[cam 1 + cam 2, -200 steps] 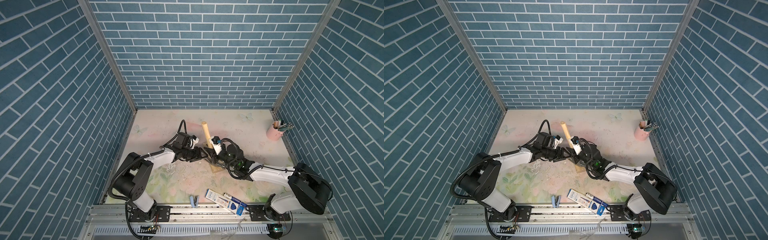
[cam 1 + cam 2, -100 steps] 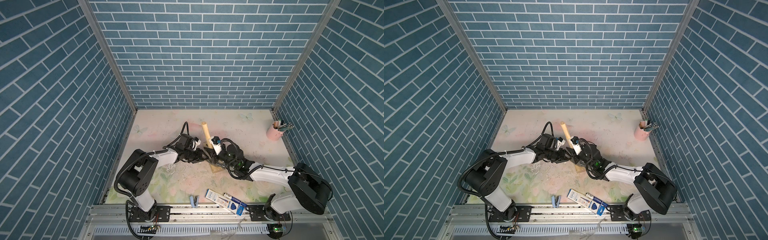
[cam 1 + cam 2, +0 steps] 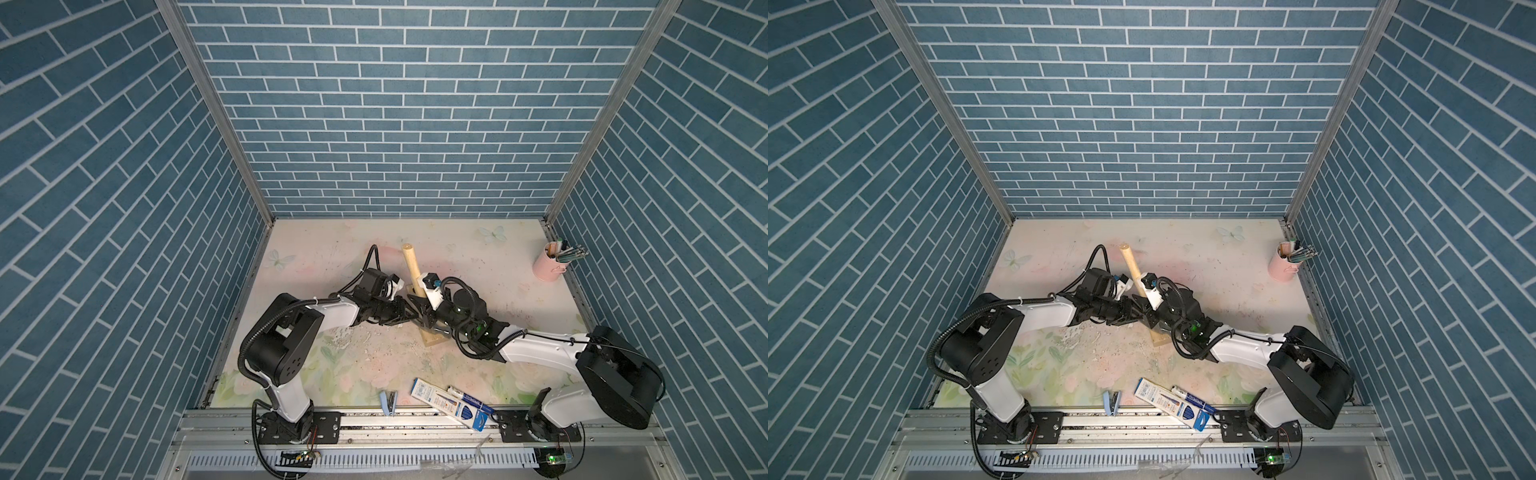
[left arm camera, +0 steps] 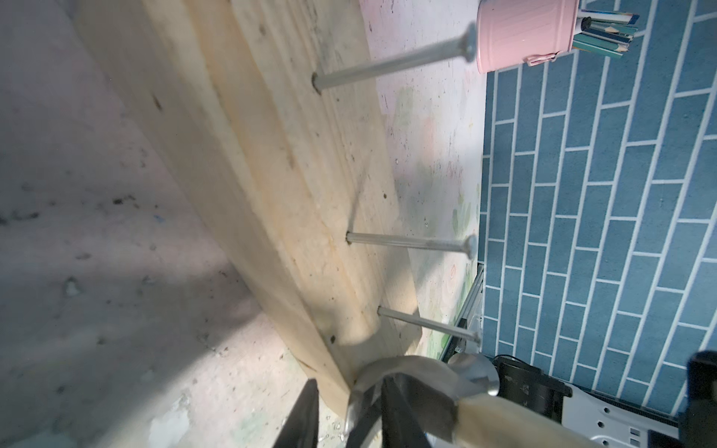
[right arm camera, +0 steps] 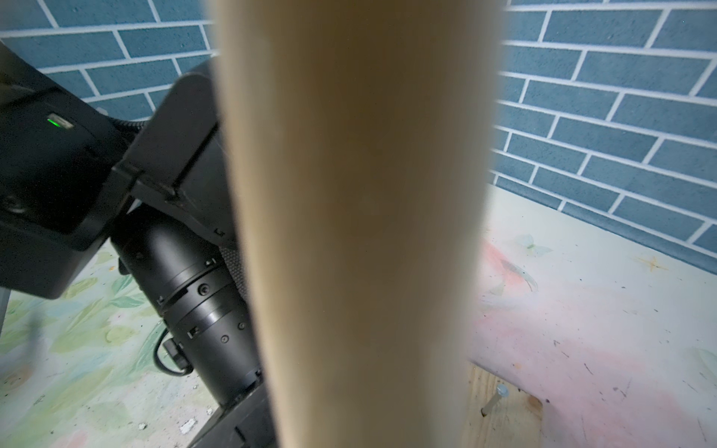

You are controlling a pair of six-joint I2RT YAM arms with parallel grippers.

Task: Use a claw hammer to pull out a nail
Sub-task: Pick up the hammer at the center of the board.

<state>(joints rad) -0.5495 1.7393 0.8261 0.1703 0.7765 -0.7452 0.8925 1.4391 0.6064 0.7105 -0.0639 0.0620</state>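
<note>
The claw hammer stands with its pale wooden handle (image 3: 411, 266) tilted up over a wooden block (image 3: 432, 337) at mid-table in both top views. My right gripper (image 3: 420, 306) is shut on the handle low down; that handle (image 5: 357, 232) fills the right wrist view and hides the fingers. The left wrist view shows the steel head (image 4: 419, 378) at the block's end (image 4: 271, 174), beside the nearest nail (image 4: 426, 327) of three standing in the block. My left gripper (image 4: 348, 381) is open, and the claw and the block's corner lie between its dark fingers (image 4: 304, 415).
A pink cup of pencils (image 3: 550, 266) stands at the back right by the wall. A blue and white box (image 3: 453, 403) and a light blue stapler (image 3: 389, 402) lie near the front rail. White crumbs (image 3: 345, 337) are scattered under the left arm.
My left gripper has reached to the right up to the block and hammer head, and its jaws have narrowed. The right arm and hammer have stayed put.
</note>
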